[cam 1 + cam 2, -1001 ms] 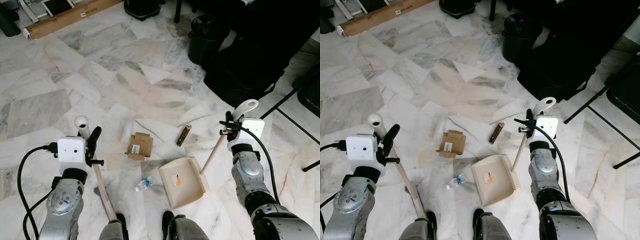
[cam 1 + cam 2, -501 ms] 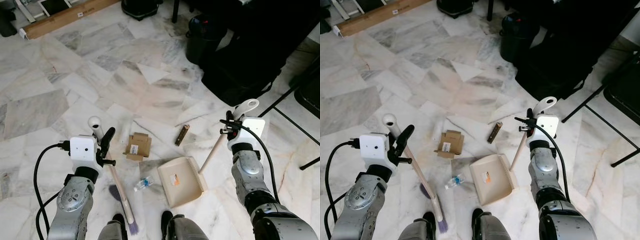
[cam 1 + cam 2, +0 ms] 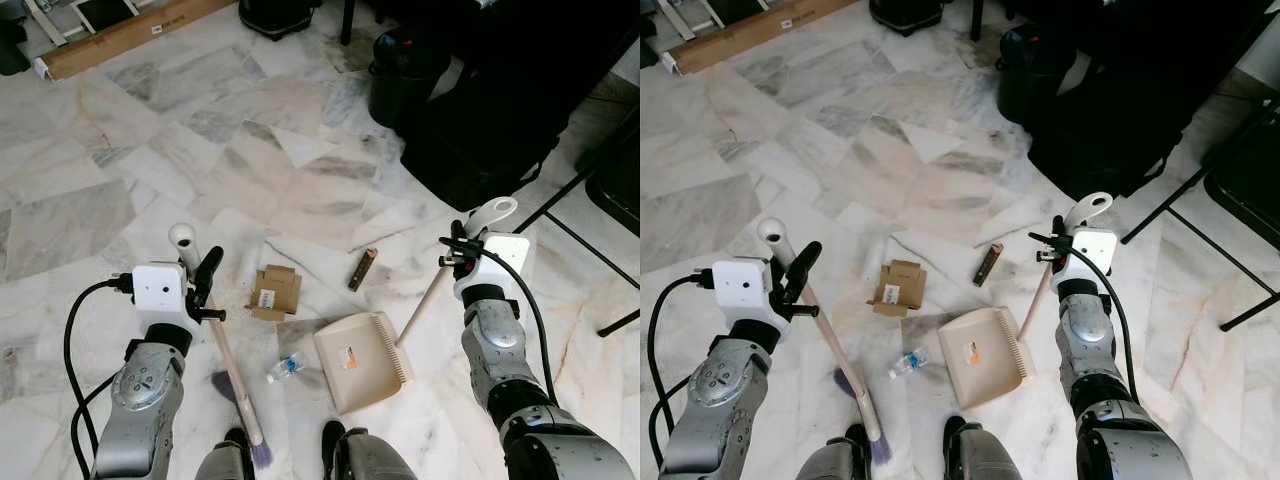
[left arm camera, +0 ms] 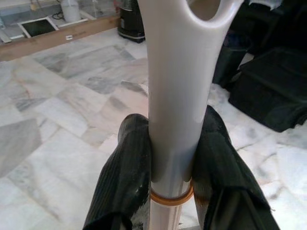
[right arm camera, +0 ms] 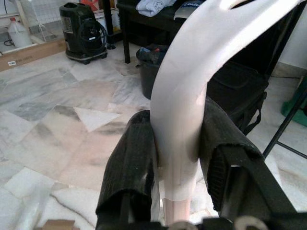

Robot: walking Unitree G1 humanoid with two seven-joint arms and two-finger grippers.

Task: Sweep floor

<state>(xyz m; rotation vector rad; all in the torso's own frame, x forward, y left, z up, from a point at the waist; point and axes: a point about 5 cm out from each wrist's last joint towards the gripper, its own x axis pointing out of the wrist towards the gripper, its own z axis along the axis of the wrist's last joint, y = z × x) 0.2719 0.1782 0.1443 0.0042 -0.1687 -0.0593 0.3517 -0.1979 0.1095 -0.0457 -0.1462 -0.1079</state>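
Your left pincer [image 3: 200,283] is clenched on the smooth cream handle of the broom [image 3: 228,375], whose purple bristles touch the marble floor [image 3: 150,130] by your feet. Your right pincer [image 3: 457,252] grips the looped handle of the beige dustpan [image 3: 364,362], its flat ribbed tray resting on the floor. Between them lie a small cardboard box [image 3: 275,293], a crumpled plastic bottle [image 3: 287,368] and a brown stick-shaped wrapper [image 3: 363,269].
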